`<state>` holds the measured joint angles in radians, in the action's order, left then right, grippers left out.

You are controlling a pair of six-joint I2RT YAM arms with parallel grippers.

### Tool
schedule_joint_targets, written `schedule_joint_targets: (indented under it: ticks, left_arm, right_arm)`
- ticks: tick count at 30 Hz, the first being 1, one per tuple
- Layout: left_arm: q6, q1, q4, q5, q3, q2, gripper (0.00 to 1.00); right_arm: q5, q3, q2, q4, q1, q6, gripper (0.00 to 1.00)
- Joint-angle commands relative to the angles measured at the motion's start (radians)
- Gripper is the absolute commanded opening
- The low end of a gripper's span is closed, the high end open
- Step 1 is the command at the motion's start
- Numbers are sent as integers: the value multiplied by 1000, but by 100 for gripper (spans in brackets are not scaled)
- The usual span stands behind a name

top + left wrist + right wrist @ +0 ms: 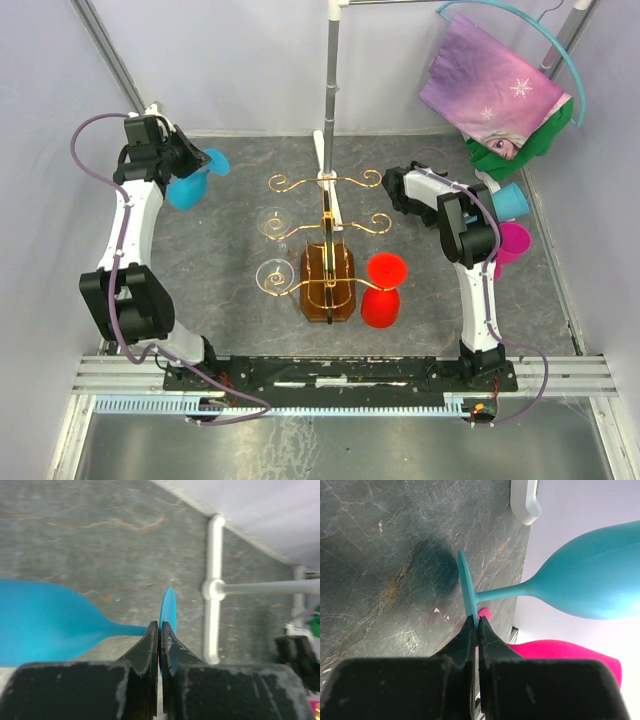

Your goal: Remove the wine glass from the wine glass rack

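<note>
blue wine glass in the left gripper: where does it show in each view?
Top external: upper left, blue plastic wine glass lying sideways, foot in the left gripper.
Left wrist: left half, bowl at left, foot disc clamped at centre.
Right wrist: not in it; the lighter teal wine glass there is held by the right gripper.
Shared landmark: white foot of the grey pole.

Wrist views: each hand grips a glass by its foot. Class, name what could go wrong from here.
1. The left hand pinches just the thin foot of the blue glass, bowl sticking out sideways; it may pivot or slip.
2. The right hand holds the teal glass likewise, close to a pink glass; setting it down could knock that one.
3. Clear glasses on the rack are hard to see; a returning arm might clip them.
</note>
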<state>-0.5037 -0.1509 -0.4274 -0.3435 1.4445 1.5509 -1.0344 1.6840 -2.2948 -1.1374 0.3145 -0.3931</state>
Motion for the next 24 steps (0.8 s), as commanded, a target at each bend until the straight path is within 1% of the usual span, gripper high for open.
schedule_joint_targets:
  ticks: [1,9,12,15,17,19,24]
  left_arm:
    - [180,-4,-167,237,99,31,3]
    - [285,11,-362,530,255,150,3]
    - [334,93,-412,754,302,198,3]
    - [380,194,-413,969,299,236,3]
    - [403,248,-412,1084,286,266,3]
    - [405,270,-414,1134,273,295,3]
    - [383,273,-420,1179,227,352,3]
  right_arm:
    - [-16,-12,-13,17,9,-26,0]
    - [-6,-25,-26,32,9,-7,0]
    - [-7,-29,-37,30,10,-6,0]
    - [0,-34,-30,34,9,-13,0]
    - [0,-29,-28,32,9,-13,0]
    - [2,-26,-29,30,9,-15,0]
    - [14,-29,-37,22,11,-23,0]
